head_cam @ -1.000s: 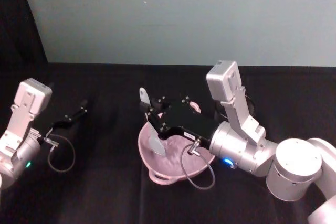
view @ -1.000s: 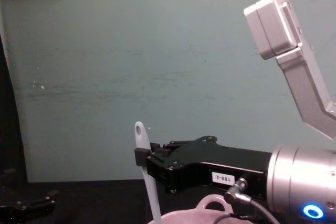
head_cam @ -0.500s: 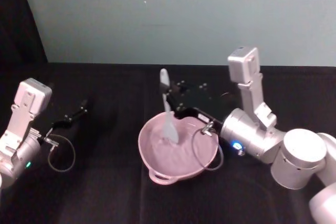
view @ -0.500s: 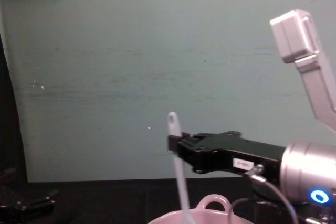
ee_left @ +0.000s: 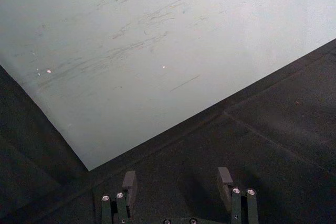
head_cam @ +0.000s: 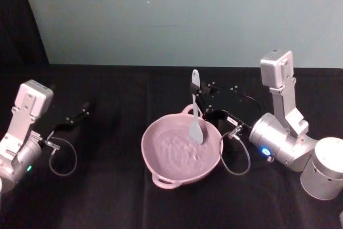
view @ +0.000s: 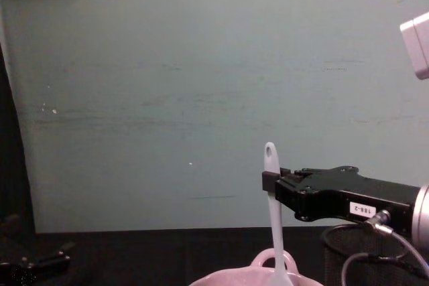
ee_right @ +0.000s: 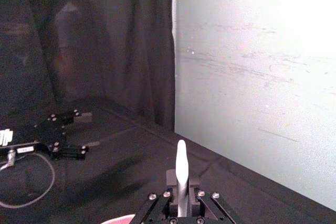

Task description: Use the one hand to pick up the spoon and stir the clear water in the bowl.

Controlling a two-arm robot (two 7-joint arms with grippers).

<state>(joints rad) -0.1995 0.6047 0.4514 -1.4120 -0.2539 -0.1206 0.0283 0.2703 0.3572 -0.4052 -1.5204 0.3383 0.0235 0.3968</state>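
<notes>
Right gripper (head_cam: 196, 91): reaches in from the right, above the far right part of the bowl; its jaws are closed narrowly on the spoon's upper handle, just under the hole end. The chest view shows it (view: 269, 180) level, with a white label on its side.
Right wrist: silver cylinder with a blue light, right of the bowl.
Spoon (head_cam: 195, 117): held nearly upright, hole end up, broad blade down inside the bowl, toward its far right side. Whether the blade touches the bottom cannot be told. The handle (view: 271, 222) rises well above the rim; from the right wrist camera its tip (ee_right: 181, 167) stands up between the jaws.
Bowl (head_cam: 148, 142): pale pink, on the black table near the middle, in front of the robot. One loop handle is on the near rim, another on the far rim beside the spoon. The inside looks rippled. Its rim (view: 228, 279) sits at the chest view's lower edge.
Left gripper (head_cam: 81, 113): parked low on the left, well apart from the bowl. Its fingers are spread wide with nothing between them (ee_left: 177, 184).
Mesh cup (view: 365, 246): black, behind and below the right gripper, to the right of the bowl.
Table (head_cam: 107, 197): covered in black cloth.
Wall (head_cam: 161, 14): plain teal, behind the table.
</notes>
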